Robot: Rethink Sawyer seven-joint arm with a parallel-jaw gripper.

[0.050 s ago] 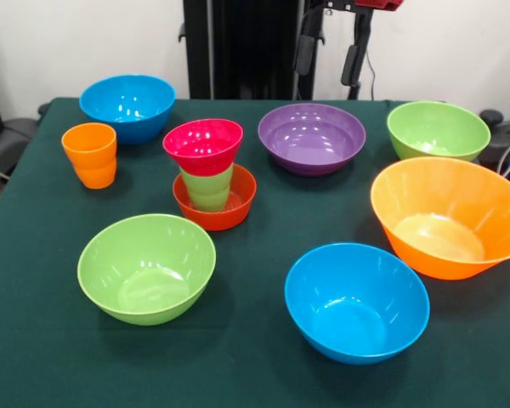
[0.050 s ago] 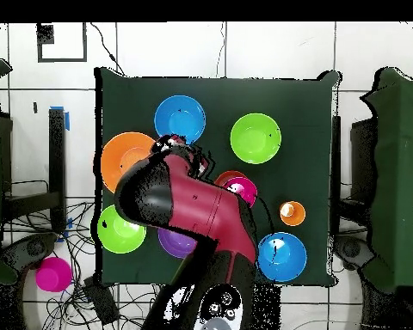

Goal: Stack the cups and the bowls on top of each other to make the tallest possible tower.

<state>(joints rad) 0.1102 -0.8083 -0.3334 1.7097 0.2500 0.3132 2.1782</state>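
Observation:
The tower (image 1: 206, 174) stands left of the table's middle: a small red-orange bowl (image 1: 229, 212) holds an upright light green cup (image 1: 208, 189), and a pink bowl (image 1: 203, 144) sits upright on it. An orange cup (image 1: 90, 155) stands alone at the left. Loose bowls lie around: blue (image 1: 127, 106), purple (image 1: 312, 136), lime green (image 1: 438, 129), very large orange (image 1: 446, 217), a second blue (image 1: 357, 302), a second lime green (image 1: 146, 268). My gripper (image 1: 331, 51) hangs high at the top edge, open and empty. From overhead it (image 2: 182, 152) is beside the large orange bowl (image 2: 124, 161).
From overhead my arm (image 2: 201, 210) covers part of the purple bowl (image 2: 177, 242) and lies next to the tower (image 2: 242, 189). Another pink bowl (image 2: 53, 273) lies off the table, on the floor among cables. The green cloth's edges (image 1: 8, 195) run close to the outer bowls.

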